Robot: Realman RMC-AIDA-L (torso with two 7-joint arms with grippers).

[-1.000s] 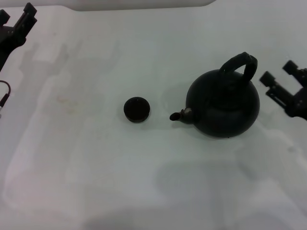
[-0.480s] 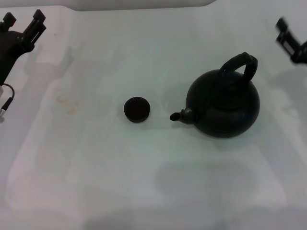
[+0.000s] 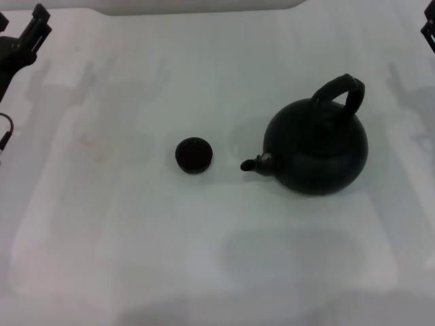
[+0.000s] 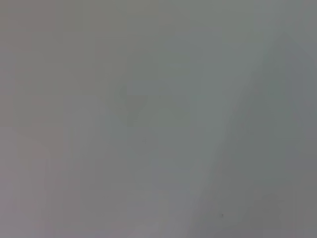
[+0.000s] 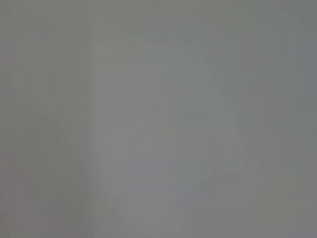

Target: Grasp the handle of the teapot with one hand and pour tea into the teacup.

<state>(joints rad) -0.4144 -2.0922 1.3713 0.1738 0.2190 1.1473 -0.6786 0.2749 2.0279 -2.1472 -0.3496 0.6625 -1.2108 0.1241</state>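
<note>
The matte-black teapot [image 3: 317, 147] stands upright on the white table [image 3: 136, 251], right of centre. Its spout [image 3: 255, 164] points toward the teacup, and its arched handle [image 3: 342, 91] rises over the top on the far side. The small black teacup [image 3: 194, 155] sits a short way to the teapot's left. My left gripper [image 3: 20, 28] is at the far left back corner, open and empty, far from both. My right gripper [image 3: 430, 30] shows only as a sliver at the right edge, well behind the teapot. Both wrist views show only blank grey surface.
A pale raised edge [image 3: 204, 5] runs along the back of the table. A thin cable [image 3: 7, 132] hangs at the left edge by my left arm.
My right gripper has pulled away from beside the teapot, up and back to the right edge of view. My left gripper remains at the far left. Teapot and cup have not moved.
</note>
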